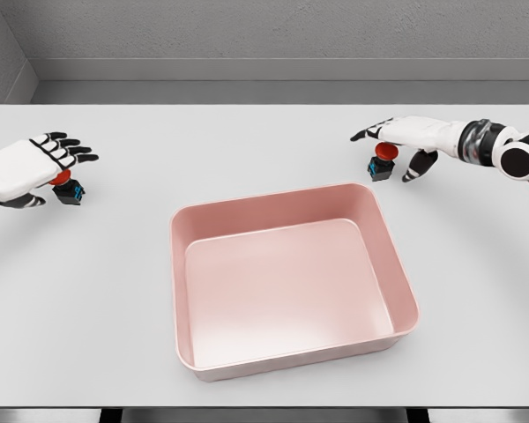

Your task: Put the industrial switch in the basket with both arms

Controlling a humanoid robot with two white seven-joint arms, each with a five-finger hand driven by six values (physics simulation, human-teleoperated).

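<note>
Two industrial switches with red buttons on black bases stand on the white table. One switch (68,188) is at the left, partly hidden under my left hand (53,167), whose fingers are spread above it. The other switch (383,162) stands at the right, just below my right hand (397,145), which hovers over it with fingers spread and thumb hanging beside it. Neither hand clasps a switch. The pink basket (183,231) lies empty in the middle of the table, between both hands and nearer to me.
The white table (247,150) ends at a grey wall behind and at a near edge below the basket.
</note>
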